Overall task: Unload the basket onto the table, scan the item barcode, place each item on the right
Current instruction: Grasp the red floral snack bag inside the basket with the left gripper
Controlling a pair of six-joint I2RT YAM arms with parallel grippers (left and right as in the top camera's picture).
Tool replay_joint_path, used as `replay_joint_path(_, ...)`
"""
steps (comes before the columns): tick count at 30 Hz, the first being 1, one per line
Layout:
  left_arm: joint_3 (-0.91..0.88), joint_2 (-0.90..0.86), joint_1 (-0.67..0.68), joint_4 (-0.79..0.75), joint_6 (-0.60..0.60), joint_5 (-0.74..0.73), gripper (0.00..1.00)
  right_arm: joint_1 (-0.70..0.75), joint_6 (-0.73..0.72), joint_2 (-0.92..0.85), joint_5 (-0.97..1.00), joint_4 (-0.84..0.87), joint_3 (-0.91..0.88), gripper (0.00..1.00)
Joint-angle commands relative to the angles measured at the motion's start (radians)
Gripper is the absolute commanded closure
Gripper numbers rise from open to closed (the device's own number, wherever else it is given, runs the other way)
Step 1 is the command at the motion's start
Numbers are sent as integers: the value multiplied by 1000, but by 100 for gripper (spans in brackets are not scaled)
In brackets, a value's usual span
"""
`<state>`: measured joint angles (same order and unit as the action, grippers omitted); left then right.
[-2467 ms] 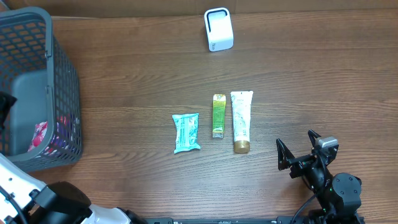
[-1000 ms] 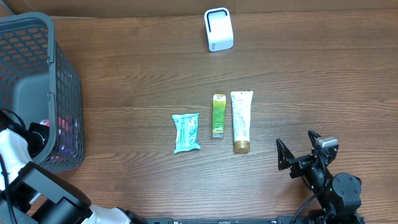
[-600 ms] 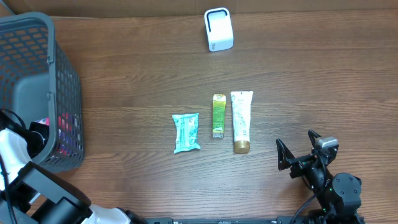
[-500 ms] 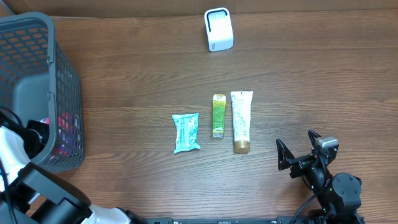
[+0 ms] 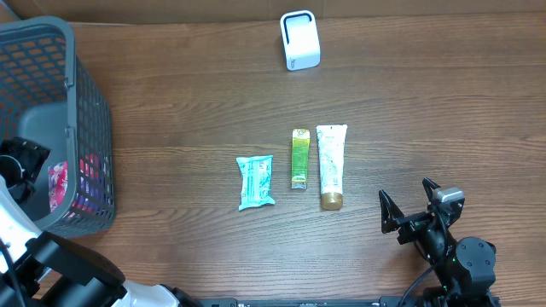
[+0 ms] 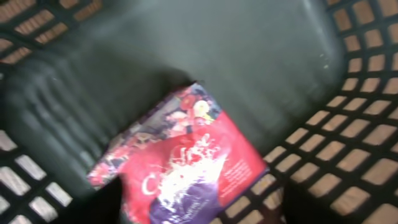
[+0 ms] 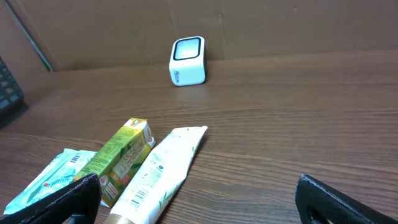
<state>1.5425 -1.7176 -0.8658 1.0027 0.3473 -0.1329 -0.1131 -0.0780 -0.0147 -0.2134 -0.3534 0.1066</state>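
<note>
A red and purple packet (image 6: 186,155) lies on the floor of the grey basket (image 5: 85,111); overhead it shows as a pink patch (image 5: 56,186). My left gripper (image 5: 21,166) hangs inside the basket just above the packet, its dark fingers (image 6: 106,199) spread wide to either side, open and holding nothing. The white barcode scanner (image 5: 299,40) stands at the table's far edge. A teal packet (image 5: 255,182), a green box (image 5: 299,158) and a white tube (image 5: 331,165) lie side by side mid-table. My right gripper (image 5: 411,205) rests open near the front right.
The basket's mesh walls (image 6: 348,93) close in round the left gripper. In the right wrist view the tube (image 7: 163,168), green box (image 7: 121,158) and teal packet (image 7: 46,177) lie just ahead, the scanner (image 7: 187,60) far behind them. A brown wall backs the table.
The left gripper has opened and shifted further into the basket. The red and purple packet now lies loose on the basket floor. The right arm has not moved.
</note>
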Motion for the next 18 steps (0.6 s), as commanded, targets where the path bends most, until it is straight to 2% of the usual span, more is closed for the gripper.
replay_joint_path(1,-60,-30,-2,-27,-57,63,4,-6,-5,12,-13,-20,7,0)
replay_joint_path(11,-112,-143,-2,-122,-337,92,0,-6,-5,12,-13,-20,7,0)
replay_joint_path(15,-113,-175,2,-127,-374,90,1,-6,-5,12,-13,-20,7,0)
replay_joint_path(18,-114,-203,3,-124,-374,88,12,-6,-5,12,-13,-20,7,0)
